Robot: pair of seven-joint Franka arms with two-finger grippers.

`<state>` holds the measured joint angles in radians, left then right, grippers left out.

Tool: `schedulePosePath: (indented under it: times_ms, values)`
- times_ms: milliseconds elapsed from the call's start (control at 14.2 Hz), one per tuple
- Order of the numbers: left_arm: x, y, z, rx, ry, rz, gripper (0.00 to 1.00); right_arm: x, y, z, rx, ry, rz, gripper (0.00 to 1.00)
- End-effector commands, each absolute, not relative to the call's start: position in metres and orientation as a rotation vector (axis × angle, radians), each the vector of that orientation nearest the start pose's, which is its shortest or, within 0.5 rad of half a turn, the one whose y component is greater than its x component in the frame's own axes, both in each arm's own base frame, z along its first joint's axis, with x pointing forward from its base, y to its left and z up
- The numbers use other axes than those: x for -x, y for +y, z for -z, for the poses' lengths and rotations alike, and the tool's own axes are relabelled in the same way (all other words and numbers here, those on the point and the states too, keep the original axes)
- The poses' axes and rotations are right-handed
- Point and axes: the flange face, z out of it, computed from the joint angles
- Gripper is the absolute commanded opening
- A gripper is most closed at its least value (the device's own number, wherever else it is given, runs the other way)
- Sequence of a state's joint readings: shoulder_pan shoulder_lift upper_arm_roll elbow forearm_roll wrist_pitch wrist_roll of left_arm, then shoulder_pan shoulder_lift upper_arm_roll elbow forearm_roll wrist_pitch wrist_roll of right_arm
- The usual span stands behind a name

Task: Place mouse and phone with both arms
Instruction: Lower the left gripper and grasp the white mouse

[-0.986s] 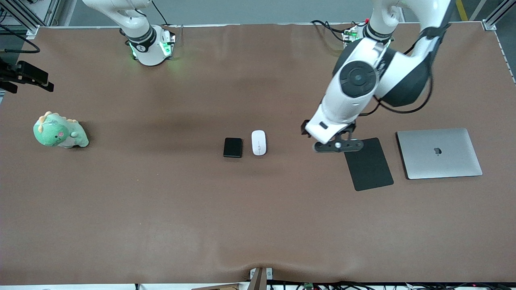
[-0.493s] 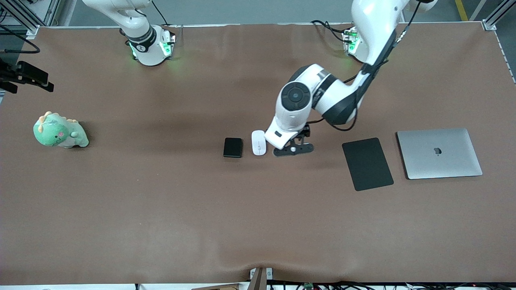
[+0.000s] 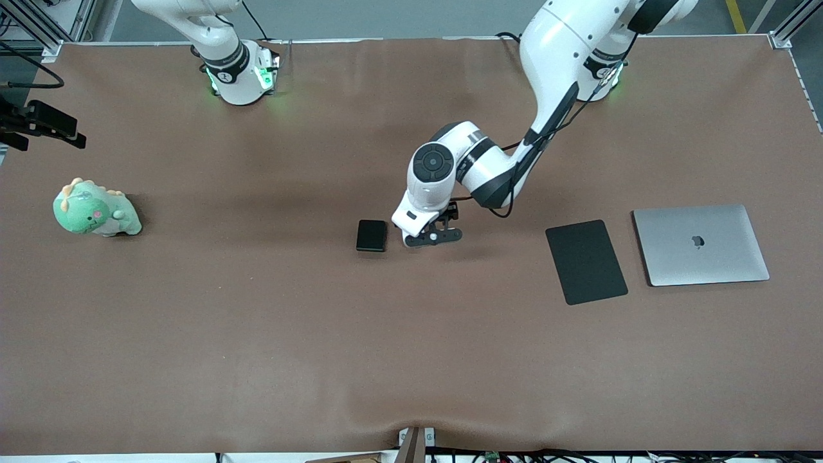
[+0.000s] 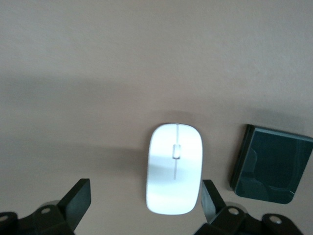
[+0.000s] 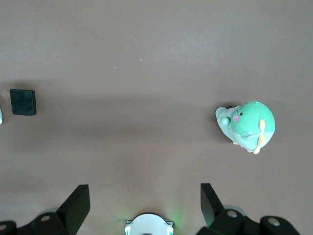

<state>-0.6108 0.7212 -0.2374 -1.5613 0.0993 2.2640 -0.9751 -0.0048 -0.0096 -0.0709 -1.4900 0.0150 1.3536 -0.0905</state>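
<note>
The white mouse (image 4: 174, 169) lies on the brown table beside the black phone (image 4: 271, 164). My left gripper (image 4: 145, 203) is open just over the mouse, which lies between the fingers, close to one finger (image 4: 211, 198). In the front view the left gripper (image 3: 429, 236) and its wrist hide the mouse, and the phone (image 3: 371, 235) lies beside them toward the right arm's end. My right gripper (image 5: 144, 205) is open and empty, held high out to the side of its own base (image 5: 148, 226), and the arm waits. The phone (image 5: 23, 102) shows small in the right wrist view.
A large black mouse pad (image 3: 586, 261) and a closed silver laptop (image 3: 700, 244) lie toward the left arm's end of the table. A green plush dinosaur (image 3: 95, 210) sits toward the right arm's end and also shows in the right wrist view (image 5: 247, 125).
My left arm has swung from over the mouse pad's corner to over the mouse, and now covers it in the front view. The right arm, phone and mouse have not moved.
</note>
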Motion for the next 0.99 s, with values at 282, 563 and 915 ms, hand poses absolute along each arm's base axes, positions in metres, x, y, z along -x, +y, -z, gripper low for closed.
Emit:
schedulePosePath:
  times_ms: [282, 563, 915]
  values:
    - [-0.479, -0.531, -0.193, 3.215, -0.228, -0.042, 1.00, -0.531, -0.045, -0.645, 3.122, -0.029, -0.200, 1.00]
    - [-0.484, -0.534, -0.187, 3.219, -0.235, -0.041, 1.00, -0.532, -0.044, -0.642, 3.119, -0.032, -0.210, 1.00]
    - [-0.484, -0.532, -0.175, 3.196, -0.188, -0.018, 0.88, -0.535, -0.043, -0.639, 3.115, -0.032, -0.221, 1.00]
